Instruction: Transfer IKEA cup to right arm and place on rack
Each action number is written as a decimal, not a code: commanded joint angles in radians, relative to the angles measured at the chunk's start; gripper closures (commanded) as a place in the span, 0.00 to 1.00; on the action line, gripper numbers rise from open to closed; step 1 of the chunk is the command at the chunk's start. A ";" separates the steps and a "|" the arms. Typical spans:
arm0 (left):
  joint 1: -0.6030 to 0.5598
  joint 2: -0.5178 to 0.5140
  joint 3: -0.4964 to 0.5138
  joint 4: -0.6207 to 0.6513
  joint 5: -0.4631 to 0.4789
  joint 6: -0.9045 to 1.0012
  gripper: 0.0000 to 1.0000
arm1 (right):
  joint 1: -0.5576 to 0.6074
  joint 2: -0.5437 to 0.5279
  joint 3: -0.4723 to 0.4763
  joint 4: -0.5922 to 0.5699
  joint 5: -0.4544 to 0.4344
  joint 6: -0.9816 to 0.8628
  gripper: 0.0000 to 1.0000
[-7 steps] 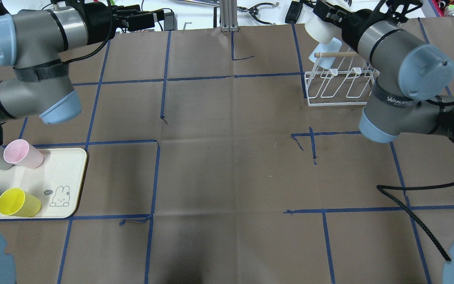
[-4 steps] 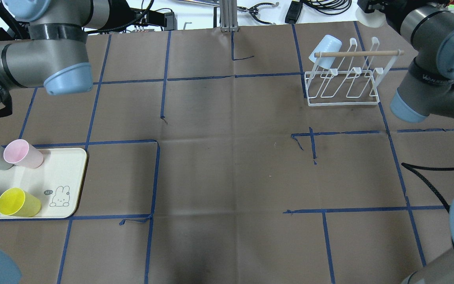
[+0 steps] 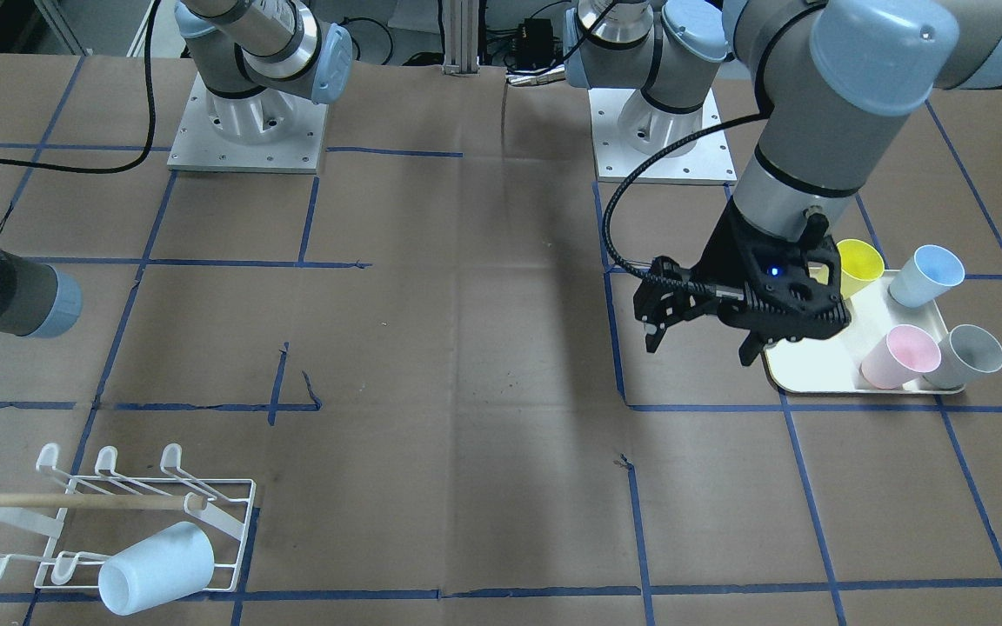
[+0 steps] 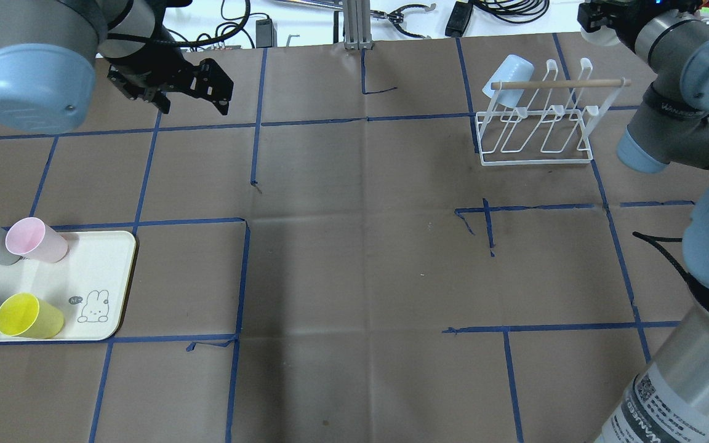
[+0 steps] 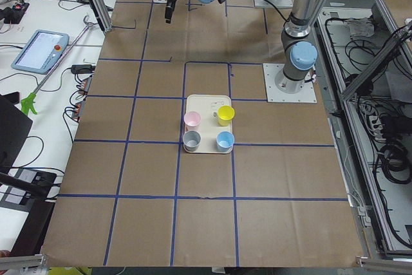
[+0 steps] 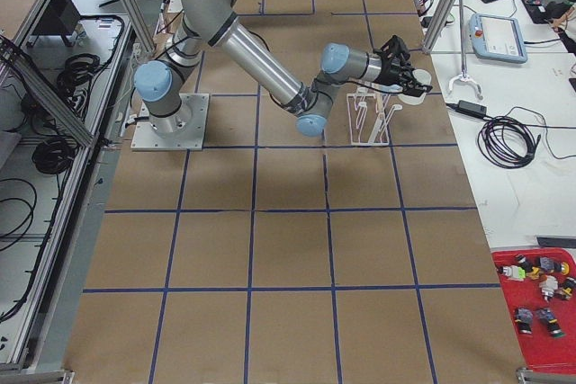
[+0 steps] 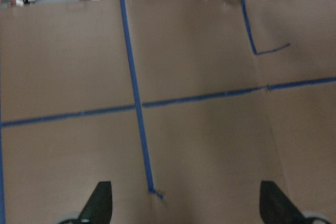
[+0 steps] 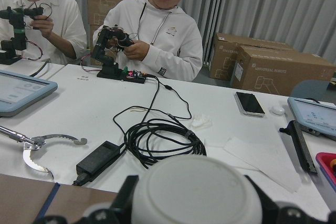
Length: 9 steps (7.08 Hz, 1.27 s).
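Cup of white plastic (image 8: 195, 190) sits bottom-out between the two flat fingers of the right gripper (image 4: 597, 24), which is closed on its sides. It hangs at the far edge of the brown paper-covered table (image 4: 354, 246), behind the white wire rack (image 4: 536, 132), not touching it. A pale blue cup (image 4: 506, 74) hangs on a corner prong, and a wooden stick (image 4: 560, 82) crosses the rack's top. The black claw-like left gripper (image 3: 699, 341) is wide open and holds nothing, in the air well behind the cream tray (image 3: 821, 369) with a yellow cup (image 3: 862, 261), a blue cup (image 3: 927, 271), a pink cup (image 3: 901, 356) and a grey cup (image 3: 972, 352).
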 commanded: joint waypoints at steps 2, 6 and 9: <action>-0.001 0.107 -0.005 -0.214 0.023 -0.056 0.00 | -0.007 0.021 0.026 -0.021 0.002 -0.003 0.82; -0.002 0.127 -0.033 -0.200 0.029 -0.062 0.01 | -0.004 0.027 0.089 -0.075 0.004 -0.001 0.82; -0.002 0.122 -0.033 -0.188 0.032 -0.078 0.01 | -0.004 0.025 0.090 -0.087 0.001 0.002 0.01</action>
